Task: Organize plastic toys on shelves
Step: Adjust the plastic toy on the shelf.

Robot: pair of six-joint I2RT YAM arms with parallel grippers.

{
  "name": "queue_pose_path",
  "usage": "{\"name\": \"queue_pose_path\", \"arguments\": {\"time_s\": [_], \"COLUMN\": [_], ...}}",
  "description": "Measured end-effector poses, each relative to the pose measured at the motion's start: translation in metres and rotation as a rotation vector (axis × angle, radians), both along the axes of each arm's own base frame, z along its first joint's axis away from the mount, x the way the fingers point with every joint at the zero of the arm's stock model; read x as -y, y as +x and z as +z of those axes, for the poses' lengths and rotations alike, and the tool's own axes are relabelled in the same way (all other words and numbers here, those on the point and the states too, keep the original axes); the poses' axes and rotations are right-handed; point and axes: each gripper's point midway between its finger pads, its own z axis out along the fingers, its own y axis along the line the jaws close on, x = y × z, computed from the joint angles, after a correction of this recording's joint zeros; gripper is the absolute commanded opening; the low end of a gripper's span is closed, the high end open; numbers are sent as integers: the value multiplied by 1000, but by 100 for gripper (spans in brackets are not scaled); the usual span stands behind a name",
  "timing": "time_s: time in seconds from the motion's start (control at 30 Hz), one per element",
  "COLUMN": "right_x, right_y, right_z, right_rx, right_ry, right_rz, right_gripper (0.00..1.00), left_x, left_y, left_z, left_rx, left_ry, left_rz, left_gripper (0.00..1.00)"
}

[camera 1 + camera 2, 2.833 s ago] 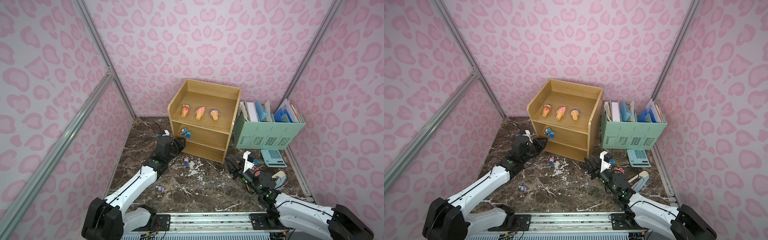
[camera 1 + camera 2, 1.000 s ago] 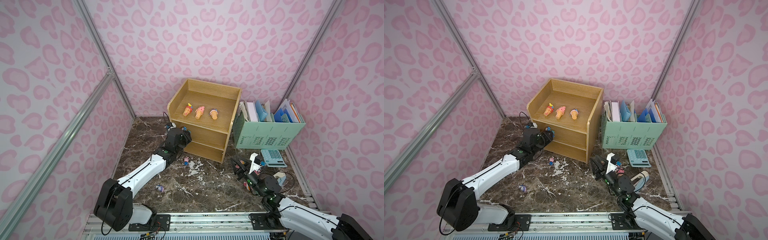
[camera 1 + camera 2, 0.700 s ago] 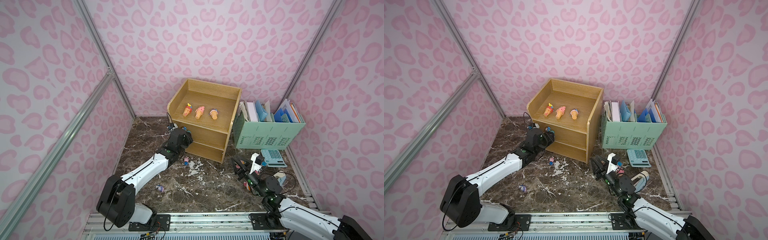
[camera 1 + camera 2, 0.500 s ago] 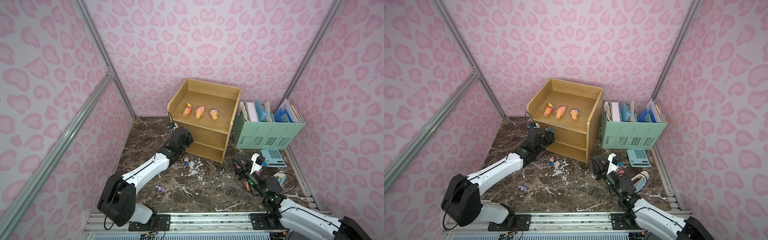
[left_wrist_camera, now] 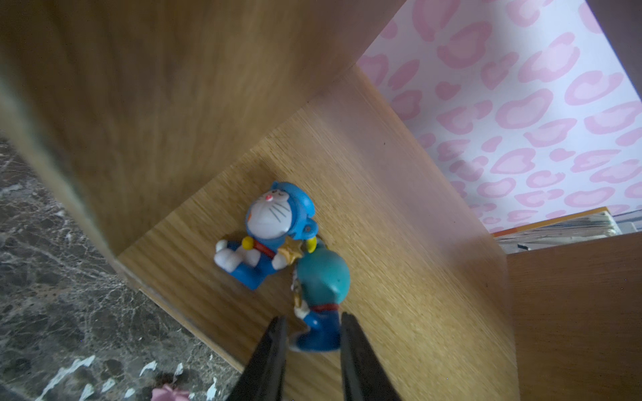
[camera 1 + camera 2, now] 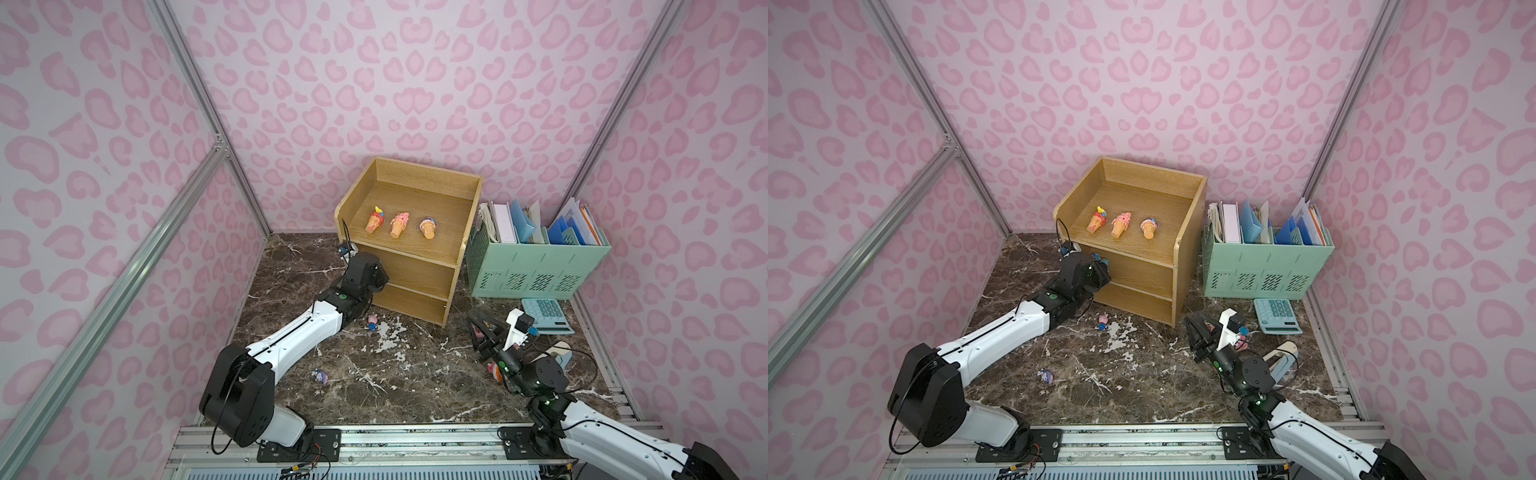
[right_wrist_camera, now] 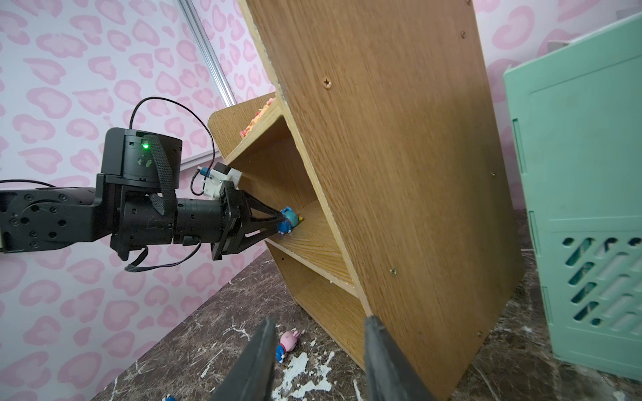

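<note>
Compared with the earlier frame, the left arm reaches further forward. The left gripper (image 5: 312,317) now sits inside the middle tier of the shelves (image 5: 399,225). Its jaws stand narrowly apart around the legs of a teal-blue figurine (image 5: 323,277). I cannot tell whether they clamp it (a sliver of wood shows on one side). This toy touches a blue-white figurine (image 5: 274,218) lying beside it.

Procedure, as I judge it: settle the toy on the board, release fully, then withdraw straight back without brushing either toy.

The right gripper (image 7: 318,323) hangs open and empty above a pink figurine (image 7: 288,338).
</note>
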Motion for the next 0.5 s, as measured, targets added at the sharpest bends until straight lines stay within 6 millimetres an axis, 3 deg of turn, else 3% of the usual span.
{"name": "queue_pose_path", "arguments": {"time_s": [0.5], "right_x": [4], "right_y": [-1], "right_z": [2], "right_rx": [10], "right_ry": [9], "right_rz": [-8], "right_gripper": [44], "left_x": [-6], "left_y": [-14], "left_z": [-14], "left_rx": [-92], "left_ry": [207], "left_rz": [-98], "left_gripper": [29]}}
